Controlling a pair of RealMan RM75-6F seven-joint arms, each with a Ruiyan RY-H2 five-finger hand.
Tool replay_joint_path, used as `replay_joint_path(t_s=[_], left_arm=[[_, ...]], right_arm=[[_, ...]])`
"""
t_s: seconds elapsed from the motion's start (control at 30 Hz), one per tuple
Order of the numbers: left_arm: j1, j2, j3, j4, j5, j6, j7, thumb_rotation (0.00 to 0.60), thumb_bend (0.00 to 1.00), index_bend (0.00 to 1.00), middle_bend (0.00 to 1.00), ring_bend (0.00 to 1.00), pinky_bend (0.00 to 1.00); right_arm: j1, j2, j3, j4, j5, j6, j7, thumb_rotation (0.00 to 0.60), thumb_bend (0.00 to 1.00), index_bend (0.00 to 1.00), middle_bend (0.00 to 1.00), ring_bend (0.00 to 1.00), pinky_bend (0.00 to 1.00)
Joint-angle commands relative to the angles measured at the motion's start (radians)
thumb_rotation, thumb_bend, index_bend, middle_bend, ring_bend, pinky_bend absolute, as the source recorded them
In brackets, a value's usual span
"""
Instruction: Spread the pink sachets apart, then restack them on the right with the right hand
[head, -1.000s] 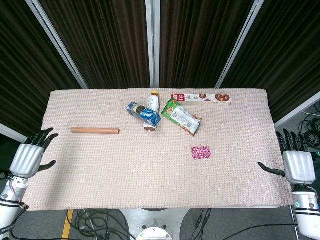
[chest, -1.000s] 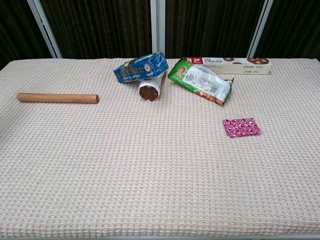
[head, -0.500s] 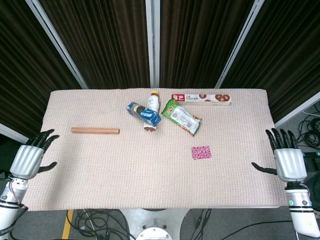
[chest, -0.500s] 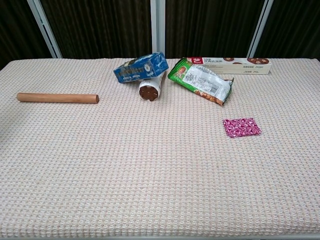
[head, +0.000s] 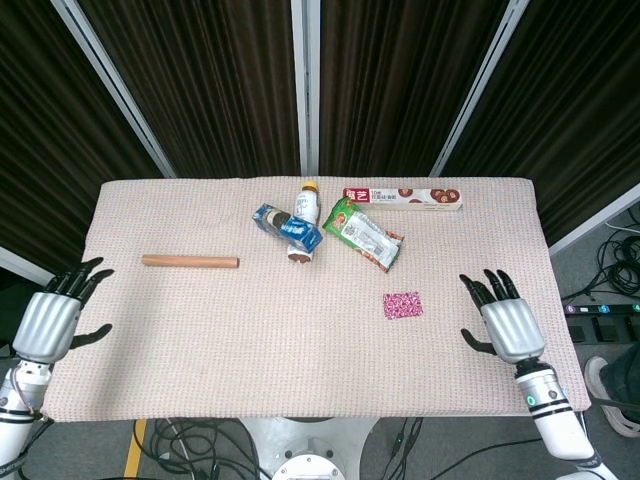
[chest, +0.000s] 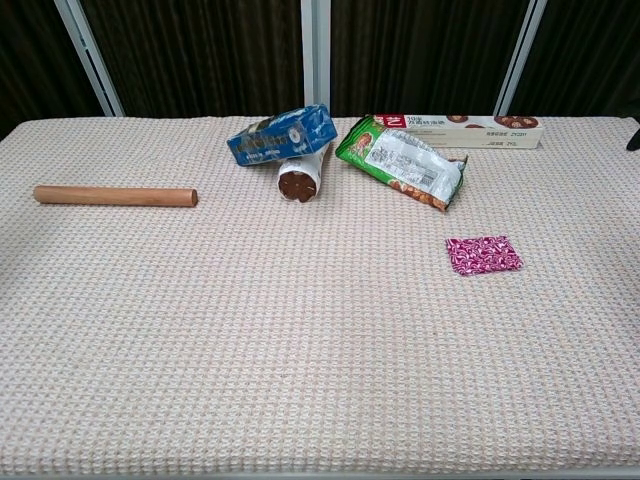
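The pink sachets (head: 403, 304) lie as one flat stack on the woven cloth, right of the middle; the chest view shows the same sachets (chest: 483, 254). My right hand (head: 505, 322) hovers over the cloth to the right of them, fingers spread, holding nothing, a short gap away. A dark fingertip (chest: 633, 136) pokes in at the chest view's right edge. My left hand (head: 52, 318) hangs off the table's left edge, fingers apart and empty.
At the back lie a blue packet (head: 287, 227) over a tipped bottle (head: 303, 225), a green snack bag (head: 363, 232) and a long biscuit box (head: 403, 198). A wooden rod (head: 190, 262) lies at the left.
My right hand has moved in from beyond the table's right edge, leftward over the cloth toward the sachets. The left hand has barely shifted. The sachets have not moved.
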Motion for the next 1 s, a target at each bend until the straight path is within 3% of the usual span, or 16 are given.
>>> replay_joint_path(t_s=[0.03, 0.13, 0.33, 0.47, 0.57, 0.73, 0.77, 0.9, 1.0], left_arm=[[0.004, 0.006, -0.002, 0.001, -0.002, 0.004, -0.008, 0.600, 0.09, 0.25, 0.22, 0.19, 0.29], [0.005, 0.009, -0.004, 0.000, -0.006, 0.005, -0.010, 0.600, 0.09, 0.25, 0.22, 0.19, 0.29], [0.008, 0.006, -0.004, 0.005, -0.011, 0.002, -0.006, 0.600, 0.09, 0.25, 0.22, 0.19, 0.29], [0.008, 0.007, -0.003, 0.005, -0.012, -0.001, -0.002, 0.600, 0.09, 0.25, 0.22, 0.19, 0.29], [0.009, 0.010, -0.003, 0.004, -0.014, -0.004, -0.002, 0.600, 0.09, 0.25, 0.22, 0.19, 0.29], [0.010, 0.014, -0.003, 0.003, -0.017, -0.007, -0.005, 0.600, 0.09, 0.25, 0.22, 0.19, 0.29], [0.010, 0.015, -0.003, 0.004, -0.017, -0.008, -0.005, 0.600, 0.09, 0.25, 0.22, 0.19, 0.29], [0.009, 0.015, -0.003, 0.006, -0.018, -0.011, -0.007, 0.600, 0.09, 0.25, 0.22, 0.19, 0.29], [0.009, 0.014, -0.003, 0.007, -0.017, -0.012, -0.007, 0.600, 0.09, 0.25, 0.22, 0.19, 0.29]], right_arm=[[0.022, -0.012, 0.001, -0.011, 0.017, -0.035, 0.003, 0.600, 0.55, 0.24, 0.35, 0.23, 0.33], [0.044, -0.007, 0.011, -0.025, 0.034, -0.064, -0.006, 0.600, 0.52, 0.28, 0.38, 0.37, 0.52], [0.076, -0.022, 0.024, -0.023, 0.056, -0.091, -0.040, 0.600, 0.46, 0.28, 0.47, 0.42, 0.55], [0.099, -0.029, 0.026, -0.027, 0.107, -0.136, -0.060, 0.600, 0.47, 0.29, 0.48, 0.60, 0.72], [0.116, -0.039, 0.025, -0.028, 0.146, -0.164, -0.083, 0.600, 0.49, 0.41, 0.46, 0.73, 0.86], [0.140, -0.056, 0.028, -0.029, 0.177, -0.171, -0.127, 0.600, 0.49, 0.46, 0.49, 0.76, 0.88], [0.143, -0.059, 0.030, -0.028, 0.177, -0.165, -0.135, 0.600, 0.47, 0.44, 0.52, 0.76, 0.88], [0.159, -0.059, 0.028, -0.033, 0.205, -0.172, -0.172, 0.600, 0.45, 0.34, 0.88, 0.86, 0.88], [0.177, -0.056, 0.025, -0.034, 0.244, -0.187, -0.219, 0.600, 0.47, 0.33, 0.99, 0.94, 0.89]])
